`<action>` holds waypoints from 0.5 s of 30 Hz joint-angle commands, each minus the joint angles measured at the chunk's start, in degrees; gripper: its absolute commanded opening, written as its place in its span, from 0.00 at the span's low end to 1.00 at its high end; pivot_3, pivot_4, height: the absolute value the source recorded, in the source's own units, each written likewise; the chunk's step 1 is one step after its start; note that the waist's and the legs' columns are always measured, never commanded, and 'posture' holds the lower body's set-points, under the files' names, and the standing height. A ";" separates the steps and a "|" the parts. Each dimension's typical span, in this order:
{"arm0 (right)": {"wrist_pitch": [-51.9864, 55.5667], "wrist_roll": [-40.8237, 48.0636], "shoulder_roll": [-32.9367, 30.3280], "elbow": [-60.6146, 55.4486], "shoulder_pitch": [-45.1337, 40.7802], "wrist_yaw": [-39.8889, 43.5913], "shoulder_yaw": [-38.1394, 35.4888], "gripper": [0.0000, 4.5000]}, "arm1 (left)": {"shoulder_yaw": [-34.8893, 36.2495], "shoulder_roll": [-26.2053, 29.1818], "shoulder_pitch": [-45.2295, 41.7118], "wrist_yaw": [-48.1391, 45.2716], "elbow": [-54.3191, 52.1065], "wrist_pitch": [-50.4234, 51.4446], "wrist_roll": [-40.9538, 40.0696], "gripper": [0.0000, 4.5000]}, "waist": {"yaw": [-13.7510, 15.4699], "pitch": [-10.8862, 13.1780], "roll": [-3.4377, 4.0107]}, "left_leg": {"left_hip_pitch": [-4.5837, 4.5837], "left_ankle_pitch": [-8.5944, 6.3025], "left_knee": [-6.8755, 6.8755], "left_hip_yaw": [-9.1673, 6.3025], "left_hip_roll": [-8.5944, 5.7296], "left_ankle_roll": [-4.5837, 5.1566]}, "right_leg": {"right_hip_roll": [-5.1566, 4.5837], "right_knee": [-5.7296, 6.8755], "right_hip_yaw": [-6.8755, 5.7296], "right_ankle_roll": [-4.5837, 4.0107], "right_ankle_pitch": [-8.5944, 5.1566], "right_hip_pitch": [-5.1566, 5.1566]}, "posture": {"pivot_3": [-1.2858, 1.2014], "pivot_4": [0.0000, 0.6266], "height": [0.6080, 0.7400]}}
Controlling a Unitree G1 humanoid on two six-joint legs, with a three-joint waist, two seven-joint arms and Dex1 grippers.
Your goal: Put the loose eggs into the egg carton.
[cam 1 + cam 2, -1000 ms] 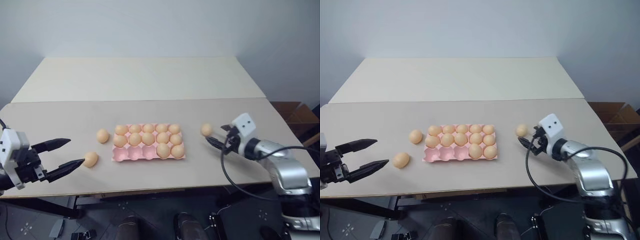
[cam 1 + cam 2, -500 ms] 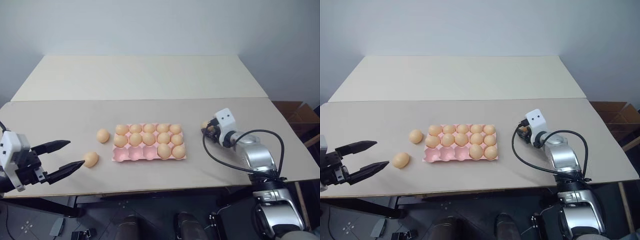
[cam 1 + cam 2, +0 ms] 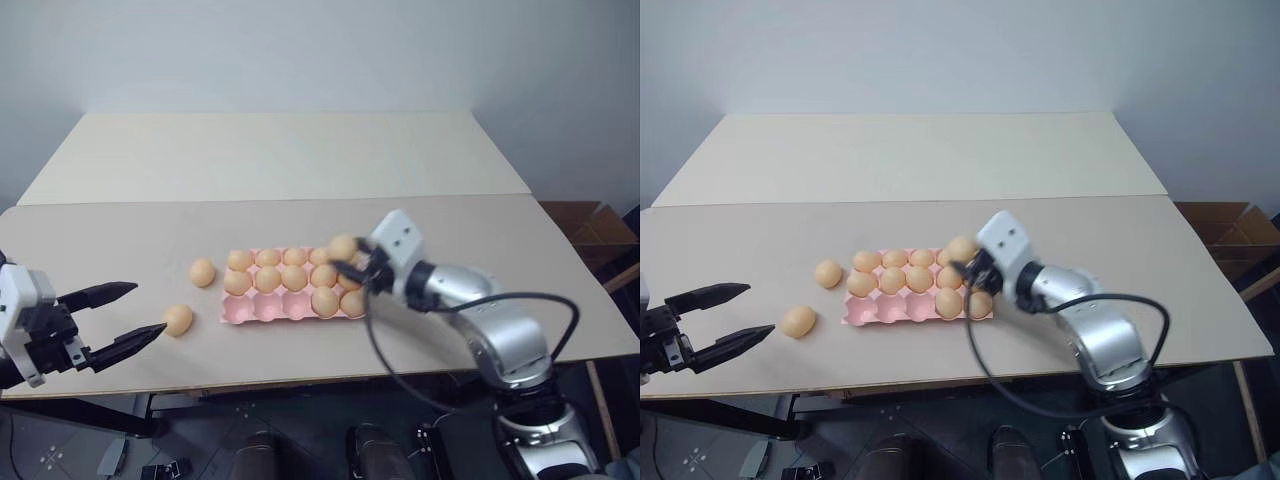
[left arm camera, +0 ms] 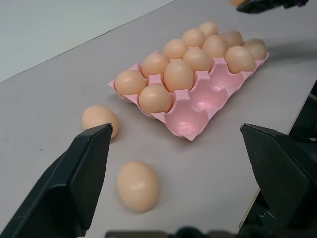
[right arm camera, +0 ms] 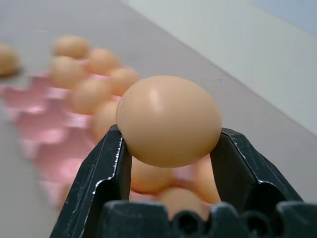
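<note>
The pink egg carton lies mid-table, most cups filled with tan eggs; three near-row cups at its left are empty. My right gripper is shut on one egg and holds it over the carton's right end. Two loose eggs rest on the table left of the carton: one near its far corner, another closer to me. My left gripper stands open just left of the nearer loose egg, nothing between its fingers.
The carton sits on a tan tabletop, which joins a paler board behind it. A brown box stands off the table's right edge.
My right gripper closed on the loose egg at the carton's right, lifted it and swung left over the carton's right end. The left gripper stayed put.
</note>
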 commanded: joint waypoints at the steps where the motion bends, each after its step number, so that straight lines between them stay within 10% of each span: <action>1: 0.48 -1.94 0.64 -1.55 -1.24 -0.89 5.03 0.50 | 1.34 0.88 -0.29 -0.22 -1.38 -0.41 -0.60 1.00 | 0.19 -0.01 -0.02 | 0.01 0.01 0.00 0.01 -0.04 -0.02 | -0.04 -0.01 0.00 -0.04 -0.02 0.02 | 0.52 0.24 1.00; 4: 0.92 -4.83 0.09 -0.10 -2.11 -1.35 9.84 0.50 | 1.45 0.92 -0.22 -0.13 -1.55 -0.24 -0.69 1.00 | 0.20 -0.03 -0.04 | 0.01 0.02 0.01 0.03 -0.07 -0.03 | -0.09 -0.03 0.00 -0.16 -0.09 0.02 | 0.52 0.24 1.00; 11: 1.62 -6.58 1.68 0.55 -3.80 -2.19 10.64 0.97 | 1.27 0.82 -0.33 0.29 -1.86 0.07 -0.78 1.00 | 0.17 -0.03 -0.06 | -0.01 0.02 0.00 0.01 -0.04 -0.03 | -0.04 0.00 -0.05 -0.07 -0.04 -0.02 | 0.52 0.24 1.00; 15: 3.28 -3.95 0.40 -3.71 -3.33 -1.43 4.53 0.99 | 0.64 0.85 -1.04 0.57 -1.40 -0.13 -0.53 1.00 | 0.19 -0.03 -0.06 | -0.02 0.02 0.00 -0.01 -0.03 -0.03 | -0.03 0.01 -0.06 -0.05 -0.02 -0.02 | 0.52 0.24 1.00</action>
